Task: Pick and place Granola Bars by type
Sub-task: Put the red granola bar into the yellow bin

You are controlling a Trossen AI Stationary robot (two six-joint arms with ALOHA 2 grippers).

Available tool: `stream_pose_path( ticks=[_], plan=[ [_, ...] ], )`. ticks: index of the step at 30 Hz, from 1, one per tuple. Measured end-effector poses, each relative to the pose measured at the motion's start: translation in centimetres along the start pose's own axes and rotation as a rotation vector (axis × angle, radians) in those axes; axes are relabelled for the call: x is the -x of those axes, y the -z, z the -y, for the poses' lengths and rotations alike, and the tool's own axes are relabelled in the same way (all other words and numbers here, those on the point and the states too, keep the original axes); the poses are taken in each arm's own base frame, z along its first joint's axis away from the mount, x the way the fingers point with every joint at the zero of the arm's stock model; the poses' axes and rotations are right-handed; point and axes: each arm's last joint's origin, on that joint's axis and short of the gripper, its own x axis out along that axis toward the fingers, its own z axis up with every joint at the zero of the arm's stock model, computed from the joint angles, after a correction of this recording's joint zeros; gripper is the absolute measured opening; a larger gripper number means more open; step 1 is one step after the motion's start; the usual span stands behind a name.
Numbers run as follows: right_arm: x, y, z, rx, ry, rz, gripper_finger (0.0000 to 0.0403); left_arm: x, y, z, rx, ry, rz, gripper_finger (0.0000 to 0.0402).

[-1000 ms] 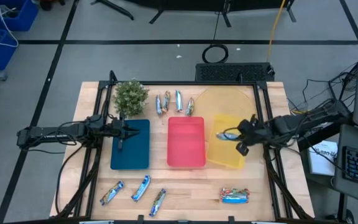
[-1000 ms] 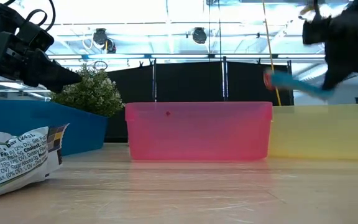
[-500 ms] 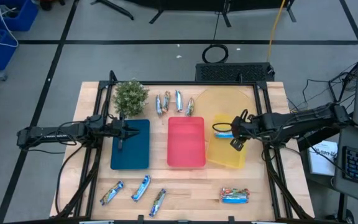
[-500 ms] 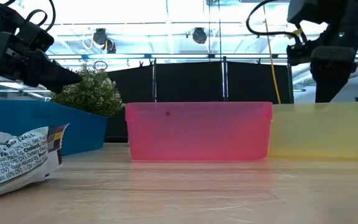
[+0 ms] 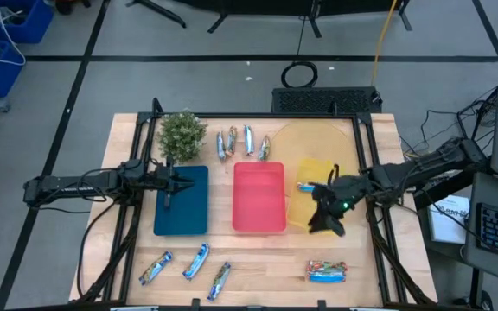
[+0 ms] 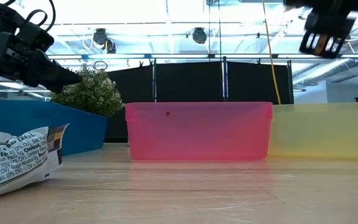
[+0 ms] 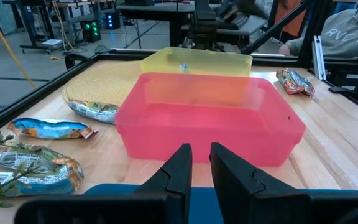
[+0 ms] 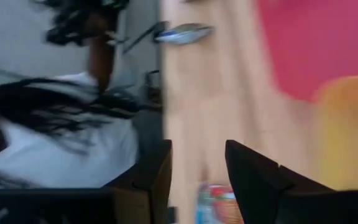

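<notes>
The right end effector (image 5: 325, 218) hangs with its two dark fingers parted and empty over the near edge of the shallow translucent yellow plastic tray (image 5: 316, 218), where one blue foil-wrapped granola bar (image 5: 306, 185) lies inside, near the far left edge and apart from those fingers. Beside it stands the glossy red plastic tray (image 5: 258, 197), then the flat blue tray (image 5: 182, 200), above which the left end effector (image 5: 169, 182) waits, its fingers (image 7: 174, 174) showing a narrow gap and holding nothing. A small bushy green plant (image 5: 182, 134) sits behind the blue tray. Four shiny bars (image 5: 242, 142) lie along the far edge of the pale wooden bench (image 5: 361, 250), three blue ones (image 5: 186, 263) near its front, and a red-marked pair (image 5: 327, 272) at front right.
</notes>
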Motion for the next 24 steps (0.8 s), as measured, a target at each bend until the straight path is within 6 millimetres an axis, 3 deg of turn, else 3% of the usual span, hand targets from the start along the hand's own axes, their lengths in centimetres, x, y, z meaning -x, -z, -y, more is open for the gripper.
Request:
stream_pose_path(
  ticks=[7,12,19,24],
  plan=[
    [-3.1,3.5,-3.0,-0.009,0.013,-0.013,0.014,0.0,0.0,0.0,0.0,0.0,0.001,0.0067],
    [-5.2,7.3,-4.0,-0.128,0.073,-0.126,0.0132,0.0,0.0,0.0,0.0,0.0,0.001,0.0067],
    [-6.2,11.5,-3.4,-0.323,0.282,-0.27,0.0114,0.0,0.0,0.0,0.02,0.0,0.002,0.0067],
    [-6.2,12.3,-2.9,-0.351,0.361,-0.288,0.0105,0.0,0.0,0.0,0.021,0.0,0.002,0.0067]
  ],
)
